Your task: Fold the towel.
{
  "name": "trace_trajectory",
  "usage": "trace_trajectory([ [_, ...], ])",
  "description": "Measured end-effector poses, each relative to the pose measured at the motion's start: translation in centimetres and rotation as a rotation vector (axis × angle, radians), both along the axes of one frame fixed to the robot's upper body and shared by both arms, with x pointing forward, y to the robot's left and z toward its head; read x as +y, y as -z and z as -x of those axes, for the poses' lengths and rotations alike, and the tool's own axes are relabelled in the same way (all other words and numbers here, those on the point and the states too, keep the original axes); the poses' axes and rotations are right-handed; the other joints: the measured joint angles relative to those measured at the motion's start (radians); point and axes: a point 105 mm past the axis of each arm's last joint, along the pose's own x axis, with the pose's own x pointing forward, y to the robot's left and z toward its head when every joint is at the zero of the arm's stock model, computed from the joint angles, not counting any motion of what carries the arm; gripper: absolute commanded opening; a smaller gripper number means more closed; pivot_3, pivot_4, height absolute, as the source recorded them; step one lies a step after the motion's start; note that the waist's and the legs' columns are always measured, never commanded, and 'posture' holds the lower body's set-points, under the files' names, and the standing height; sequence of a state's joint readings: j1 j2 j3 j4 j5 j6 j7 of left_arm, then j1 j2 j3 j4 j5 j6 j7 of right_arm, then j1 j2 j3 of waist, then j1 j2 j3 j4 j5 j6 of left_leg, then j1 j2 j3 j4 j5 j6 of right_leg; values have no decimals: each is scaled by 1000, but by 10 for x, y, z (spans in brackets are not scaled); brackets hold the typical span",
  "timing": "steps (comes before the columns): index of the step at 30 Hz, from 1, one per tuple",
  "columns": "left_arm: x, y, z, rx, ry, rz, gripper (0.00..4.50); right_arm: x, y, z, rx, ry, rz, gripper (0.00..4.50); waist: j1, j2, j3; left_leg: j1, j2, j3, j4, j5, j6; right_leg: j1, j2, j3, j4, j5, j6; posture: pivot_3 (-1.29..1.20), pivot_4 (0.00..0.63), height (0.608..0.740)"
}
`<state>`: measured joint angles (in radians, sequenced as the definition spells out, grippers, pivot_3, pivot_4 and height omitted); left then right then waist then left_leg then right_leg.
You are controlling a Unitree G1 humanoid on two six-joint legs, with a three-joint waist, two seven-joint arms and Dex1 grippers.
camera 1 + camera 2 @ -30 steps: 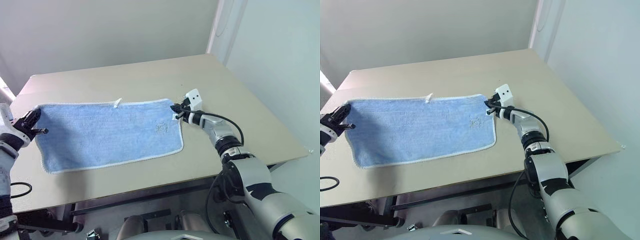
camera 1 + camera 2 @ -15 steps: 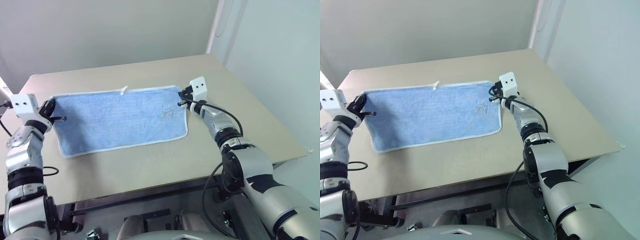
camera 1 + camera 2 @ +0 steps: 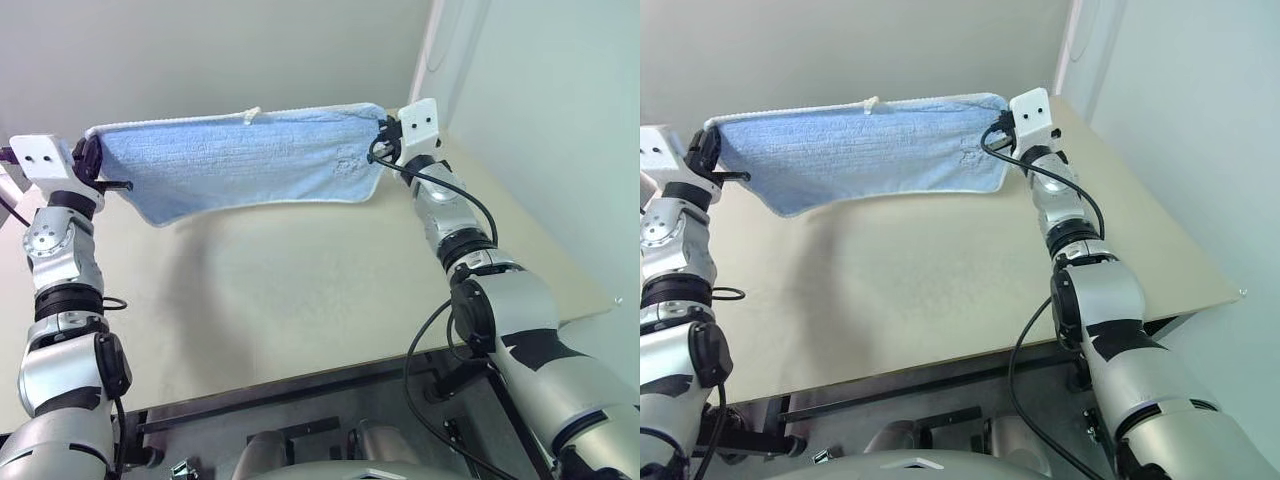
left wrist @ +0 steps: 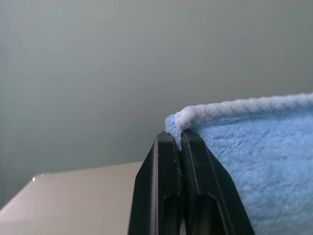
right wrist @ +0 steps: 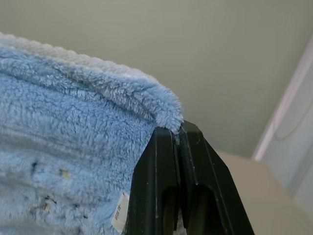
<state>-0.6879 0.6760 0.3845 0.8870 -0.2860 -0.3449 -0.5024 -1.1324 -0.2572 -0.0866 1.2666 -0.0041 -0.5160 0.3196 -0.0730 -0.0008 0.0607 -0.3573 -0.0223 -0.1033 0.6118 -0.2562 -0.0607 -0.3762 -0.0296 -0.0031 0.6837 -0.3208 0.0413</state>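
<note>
towel (image 3: 240,160): light blue terry cloth, whitish stitched border, hanging in the air above the table (image 3: 300,290), stretched between the two grippers by its top corners; the top edge runs nearly straight from one pair of jaws to the other, the body hangs below them, and the lower edge sags lowest near the left gripper's side
left gripper (image 4: 180,139): jaws pressed together on one top corner of the towel; border cord bunched right at the fingertips, cloth spreading away from the jaws to one side
right gripper (image 5: 177,131): jaws clamped tight on the opposite top corner; fuzzy border folds over just beyond the tips, cloth falls away on one side of the fingers
tag (image 3: 250,114): small white loop sticking up from the top edge, between the two grippers, a bit nearer the middle than either jaw
label (image 5: 117,219): small white printed label on the cloth, just beside the right fingers near their base
dark specks (image 5: 46,183): a few spots on the towel face, near the right jaws
table: beige top, under both grippers, towel's shadow on it; towel looks clear of the surface
wall (image 3: 200,50): plain pale wall behind the raised towel, beyond both jaws
cable (image 3: 440,190): black, looping along the right arm behind the right jaws
</note>
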Motion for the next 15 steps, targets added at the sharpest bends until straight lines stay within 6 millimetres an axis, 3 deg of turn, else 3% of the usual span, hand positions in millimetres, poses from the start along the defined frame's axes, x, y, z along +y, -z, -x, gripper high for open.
trace_trajectory([
  [2, 0, 17, 14, 44, 44, -47, 40, -5, 19, 8, 19, -49, 15, 0, 0, 0, 0, 0, 0, 0, 0, 0, 0, 0, 0, 0, 0, 0, 0, 0, 0, 740],
  [8, -5, 70, 84, 220, 220, -72, 40, -25, 83, 47, 112, -221, 1, 0, 5, 0, 0, 0, 1, 1, 2, 0, 0, 0, 0, 1, 1, 0, 0, 0, 0, 740],
  [15, -6, 96, 134, 371, 264, -92, 40, -41, 120, 101, 226, -408, 27, 0, 32, 1, 1, 4, 1, 0, 4, 0, 0, 4, 1, 1, 1, 0, -1, 0, 0, 740],
])
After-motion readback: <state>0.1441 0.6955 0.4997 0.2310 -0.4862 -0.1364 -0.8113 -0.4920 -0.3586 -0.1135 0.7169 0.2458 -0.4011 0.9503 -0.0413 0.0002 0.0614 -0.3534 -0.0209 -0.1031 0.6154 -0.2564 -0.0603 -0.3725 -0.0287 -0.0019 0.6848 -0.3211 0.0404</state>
